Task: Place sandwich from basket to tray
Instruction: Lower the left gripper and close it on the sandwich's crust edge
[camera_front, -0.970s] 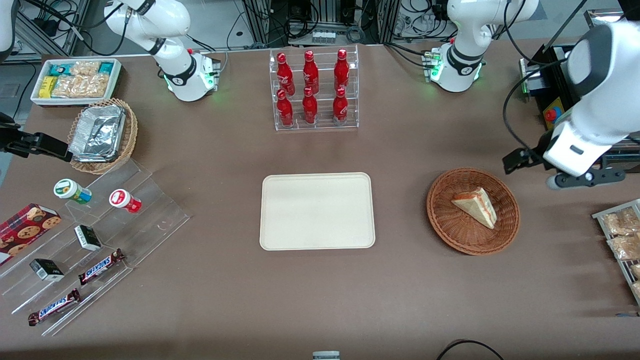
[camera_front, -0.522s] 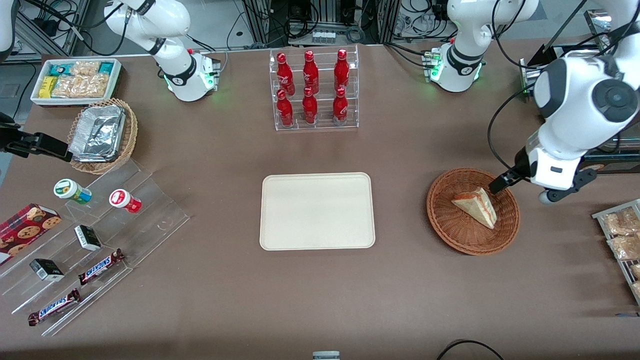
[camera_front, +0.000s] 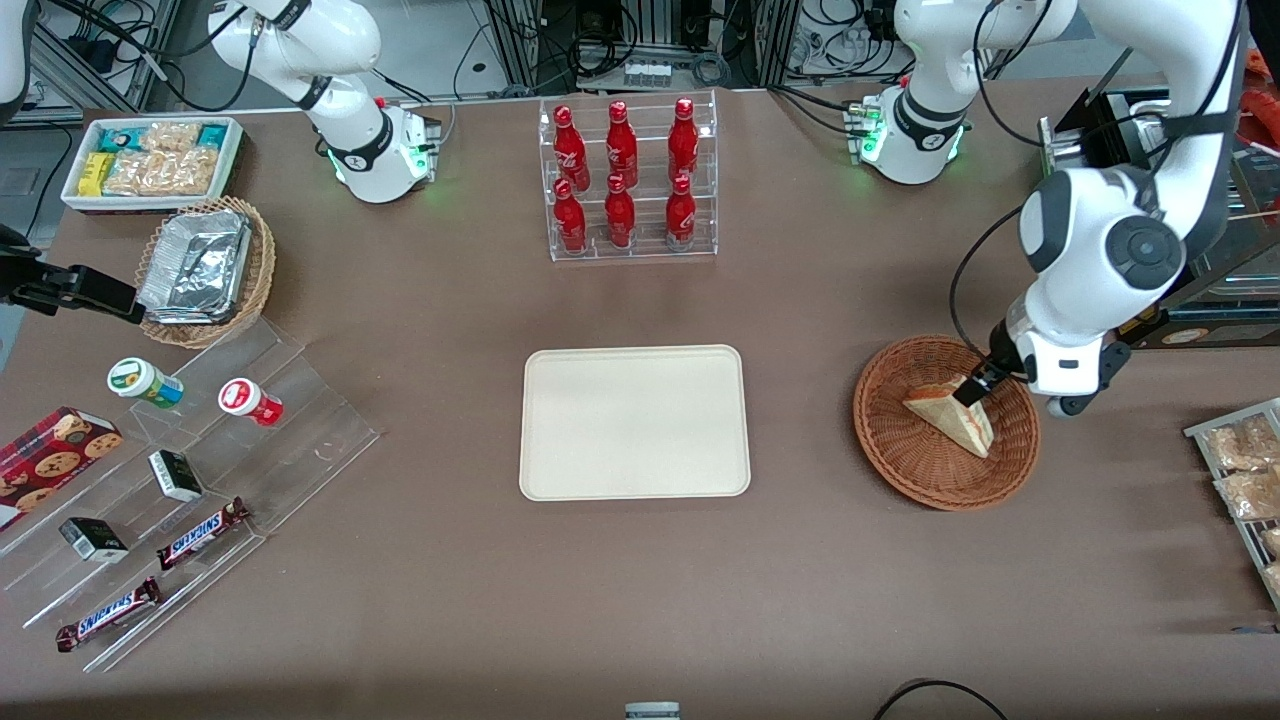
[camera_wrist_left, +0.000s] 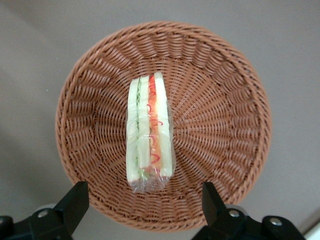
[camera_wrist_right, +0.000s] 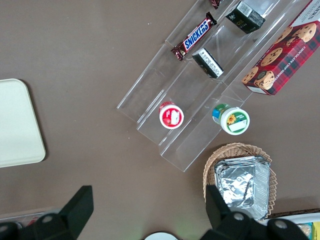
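Front view: the left arm's black two-finger gripper (camera_front: 975, 388) hangs over the round reddish-brown wicker basket (camera_front: 905, 455), at the upper corner of the triangular pale-bread sandwich (camera_front: 952, 412) lying inside. The flat cream rectangular tray (camera_front: 634, 421) sits bare, well apart.

Wrist view: the fingers (camera_wrist_left: 72, 205) stand spread wide, gripping nothing. The sandwich (camera_wrist_left: 149, 131) shows red and green filling; a clean descent should straddle its bread faces.

Left arm bent forward and down over the working arm's end of the bench, wrist pointing downward, gripper (camera_front: 975, 390) low with jaws spread wide apart.
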